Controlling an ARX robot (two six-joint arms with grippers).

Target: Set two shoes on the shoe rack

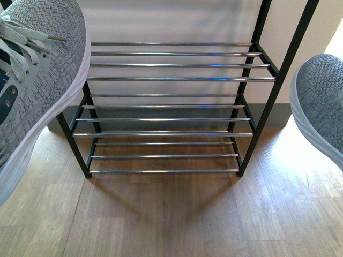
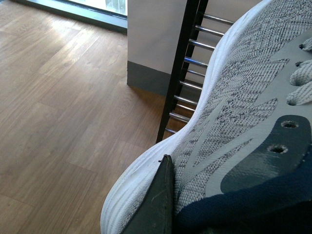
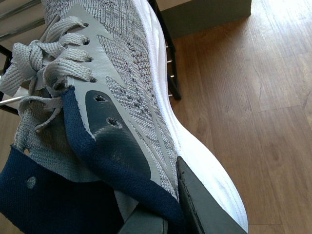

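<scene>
In my front camera the left sneaker [image 1: 32,80] fills the 9 to 10 o'clock side. It is grey knit with pale grey laces, a thick white sole and a glimpse of dark navy at the tongue. It hangs tilted above the wooden floor [image 1: 171,214], with its toe up toward 12 o'clock. On the left wrist camera I see one dark finger [image 2: 158,204] of the left claw [image 2: 170,195] pressed flat against the white sole edge by the heel. The navy lining sits just inside it, so that claw is clamped on the shoe's side wall. At 12 o'clock, dead ahead, the shoe rack [image 1: 171,79] stands against the pale wall. It has black side frames and three tiers of thin chrome bars, and it is far wider than either shoe. At 3 o'clock the right sneaker [image 1: 321,107] shows only its grey knit toe and white sole rim, held clear of the floor and just beside the rack's right frame. On the right wrist camera the right claw [image 3: 168,204] pinches that shoe's navy collar. One dark finger [image 3: 200,204] lies outside against the sole, and a grey part sits inside the opening. Both sneakers are off the rack, one on either side of it.
</scene>
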